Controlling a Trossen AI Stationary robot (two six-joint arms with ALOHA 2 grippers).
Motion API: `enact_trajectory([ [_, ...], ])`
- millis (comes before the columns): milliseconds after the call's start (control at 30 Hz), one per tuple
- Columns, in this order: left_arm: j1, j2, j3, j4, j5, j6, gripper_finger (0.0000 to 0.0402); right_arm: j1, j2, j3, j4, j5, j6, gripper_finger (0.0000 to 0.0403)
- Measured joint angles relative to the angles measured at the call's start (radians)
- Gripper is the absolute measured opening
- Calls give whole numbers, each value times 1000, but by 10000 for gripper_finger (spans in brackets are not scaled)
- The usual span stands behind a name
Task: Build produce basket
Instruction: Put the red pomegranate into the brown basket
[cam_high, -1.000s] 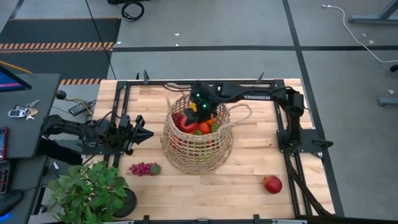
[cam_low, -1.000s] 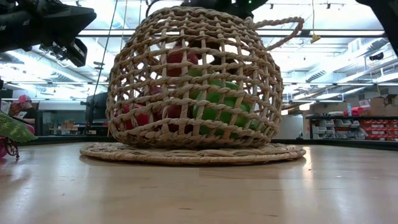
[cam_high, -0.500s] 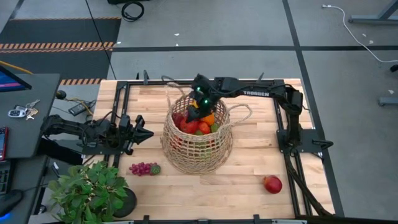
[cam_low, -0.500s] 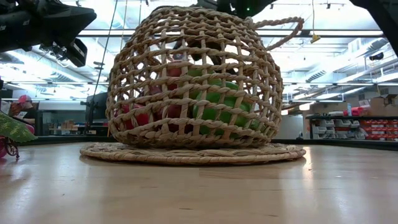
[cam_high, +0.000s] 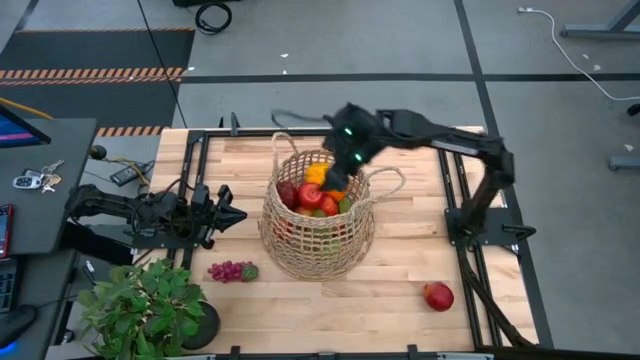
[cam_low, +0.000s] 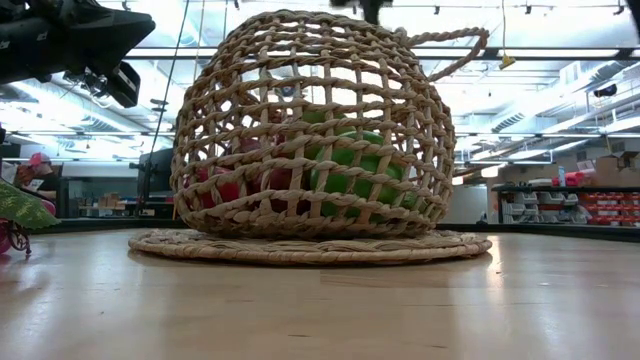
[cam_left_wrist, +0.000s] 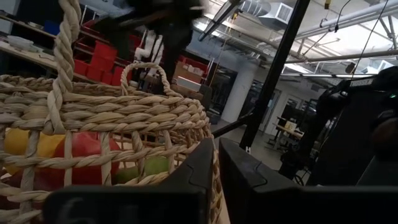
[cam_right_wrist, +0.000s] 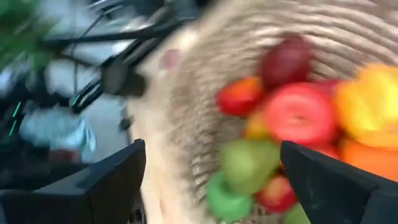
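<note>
1. Large round open-weave tan straw basket (cam_high: 318, 232) stands at the centre of the light wooden table (cam_high: 400, 300) in the high view; one looped handle points to the upper left of the frame, the other to the right.
2. Produce heaped inside the basket (cam_high: 315, 195) — red, orange, yellow and green pieces show through the rim.
3. Outside the basket: small bunch of purple grapes (cam_high: 230, 270) at lower left, just above the potted green plant (cam_high: 145, 310); one red apple (cam_high: 437, 295) at lower right, well apart from the basket.
4. Right gripper (cam_high: 345, 160) is over the basket's upper right rim; the right wrist view shows its dark fingers (cam_right_wrist: 93, 180) wide apart, nothing between them, fruit below.
5. Left gripper (cam_high: 228, 214) waits at the left of the table, just beside the basket — jaws together, empty.
6. No legible writing or label in these views.
</note>
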Motion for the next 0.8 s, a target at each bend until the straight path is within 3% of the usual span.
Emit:
enact_trajectory([
  [133, 0, 0, 0, 0, 0, 0, 36, 147, -87, 4, -18, 107, -135, 373],
  [267, 0, 0, 0, 0, 0, 0, 30, 314, -118, 3, -140, 287, -183, 373],
  [333, 0, 0, 0, 0, 0, 0, 28, 387, -119, 3, -221, 323, -184, 373],
  [533, 0, 0, 0, 0, 0, 0, 34, 560, -118, -59, -378, 306, -51, 373],
  [800, 0, 0, 0, 0, 0, 0, 29, 717, -194, -379, -210, 279, 194, 373],
])
